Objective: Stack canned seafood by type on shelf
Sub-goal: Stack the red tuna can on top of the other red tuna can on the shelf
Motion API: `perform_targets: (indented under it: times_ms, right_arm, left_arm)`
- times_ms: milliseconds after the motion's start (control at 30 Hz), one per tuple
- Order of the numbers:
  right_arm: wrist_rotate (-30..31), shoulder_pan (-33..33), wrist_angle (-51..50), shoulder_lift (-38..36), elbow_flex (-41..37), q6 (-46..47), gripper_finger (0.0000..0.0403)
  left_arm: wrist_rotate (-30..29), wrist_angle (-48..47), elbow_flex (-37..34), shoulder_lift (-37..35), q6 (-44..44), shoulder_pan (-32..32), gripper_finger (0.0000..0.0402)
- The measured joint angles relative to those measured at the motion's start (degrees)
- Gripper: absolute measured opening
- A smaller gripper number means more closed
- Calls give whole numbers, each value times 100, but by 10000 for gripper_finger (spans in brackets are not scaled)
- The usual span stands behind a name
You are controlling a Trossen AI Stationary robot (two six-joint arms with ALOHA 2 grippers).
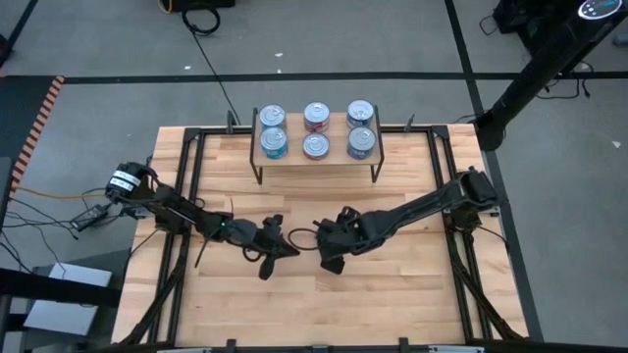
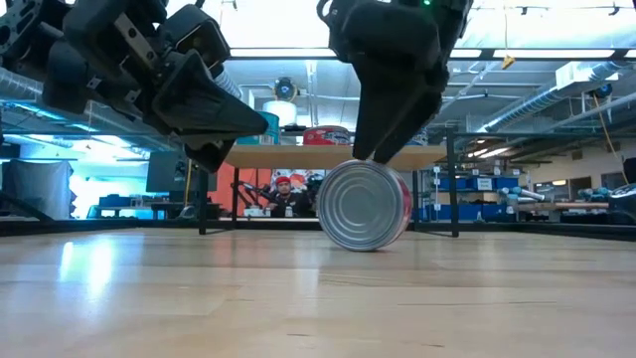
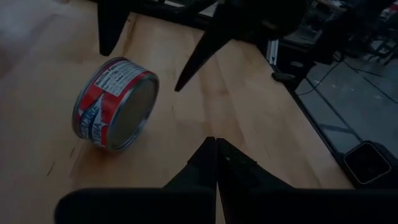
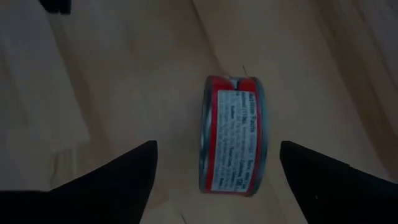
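On the shelf (image 1: 316, 155) six tins already stand, while one red can (image 2: 365, 205) lies on edge beneath the wide-spread right claw (image 4: 214, 163), left claw (image 3: 216, 163) pinched empty.

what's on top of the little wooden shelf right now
Six small round silver-topped tins stand on the light wooden shelf, in three columns of two: blue-labelled, red-labelled, blue-labelled. From above, whether more tins lie under those is hidden.
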Motion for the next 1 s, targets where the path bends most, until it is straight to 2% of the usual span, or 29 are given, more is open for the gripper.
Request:
perform_targets:
  times_ms: [133, 267, 400, 633, 833, 1000]
  right_arm:
    - [6, -40, 36, 158, -7, -48, 339]
    - [4, -70, 105, 256, -7, -34, 310]
    - [7, -70, 134, 278, -7, -6, 258]
    - [88, -72, 58, 145, -7, -301, 144]
    - [432, -70, -15, -281, -9, -937, 145]
    - [1288, -85, -13, -838, -9, -1885, 145]
  left_arm:
    - [-1, 1, 1, 0, -17, -4, 7]
    - [-10, 0, 1, 0, -20, -2, 7]
    - [-10, -13, 1, 0, -37, -2, 7]
    - [-10, -26, 1, 0, -31, -2, 7]
    - [-74, -66, 1, 1, -24, -2, 7]
    - [-137, -135, 1, 2, -4, -2, 7]
